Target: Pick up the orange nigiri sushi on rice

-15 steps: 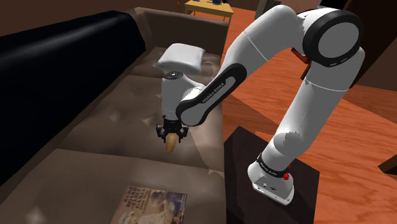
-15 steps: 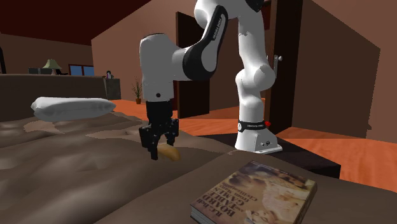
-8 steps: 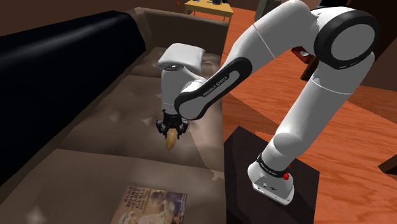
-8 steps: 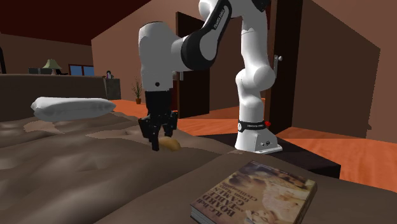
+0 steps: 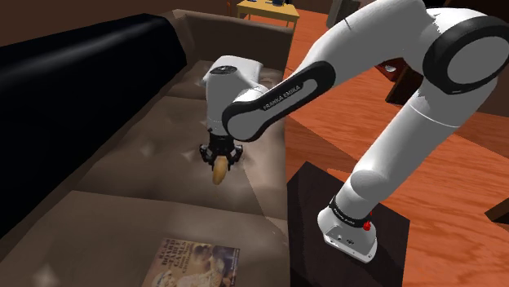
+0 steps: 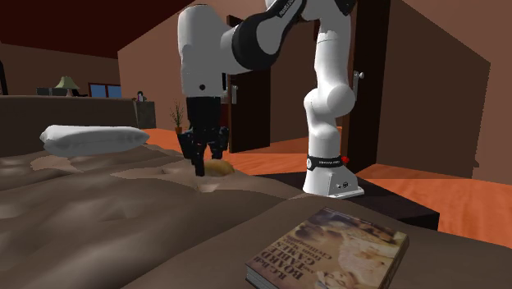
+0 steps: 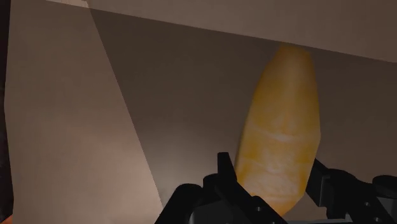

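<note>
The orange nigiri sushi is a long yellow-orange piece hanging from my black gripper, which is shut on it. It is lifted off the brown couch seat. In the second exterior view the nigiri hangs at the gripper, above a dent in the cushion. Seen from the wrist, the nigiri sticks out past the gripper, clasped between both black fingers, with the cushion behind it.
A book lies flat on the near cushion, also the book in front in the second exterior view. A white pillow rests at the couch's far end. The dark stand sits beside the couch on an orange floor.
The gripper has risen with the nigiri in it. The arm has stretched higher. The grip is unchanged.
</note>
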Tool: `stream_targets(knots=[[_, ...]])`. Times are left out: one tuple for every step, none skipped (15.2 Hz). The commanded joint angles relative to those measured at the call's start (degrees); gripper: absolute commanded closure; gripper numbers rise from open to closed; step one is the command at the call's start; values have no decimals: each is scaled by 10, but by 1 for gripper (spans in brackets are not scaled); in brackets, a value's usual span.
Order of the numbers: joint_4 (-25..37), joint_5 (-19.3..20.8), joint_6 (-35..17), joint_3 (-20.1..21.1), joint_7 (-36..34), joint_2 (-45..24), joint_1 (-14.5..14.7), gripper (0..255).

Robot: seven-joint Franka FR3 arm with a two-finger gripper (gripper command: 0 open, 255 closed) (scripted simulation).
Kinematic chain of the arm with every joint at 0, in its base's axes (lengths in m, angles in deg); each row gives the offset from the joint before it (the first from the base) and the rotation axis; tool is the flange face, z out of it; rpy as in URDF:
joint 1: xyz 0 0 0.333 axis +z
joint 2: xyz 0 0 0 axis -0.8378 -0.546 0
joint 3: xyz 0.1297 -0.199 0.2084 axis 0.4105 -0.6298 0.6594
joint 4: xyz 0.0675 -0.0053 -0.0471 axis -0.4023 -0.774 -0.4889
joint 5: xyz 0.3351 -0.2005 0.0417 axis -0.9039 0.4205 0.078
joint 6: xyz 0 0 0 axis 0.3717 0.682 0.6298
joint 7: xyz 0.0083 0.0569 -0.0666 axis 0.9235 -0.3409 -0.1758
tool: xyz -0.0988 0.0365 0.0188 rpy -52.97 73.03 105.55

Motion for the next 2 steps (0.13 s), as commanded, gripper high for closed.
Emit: stream_targets(knots=[[2,-5,10,-1,4,8,0,255],[2,-5,10,-1,4,8,0,255]])
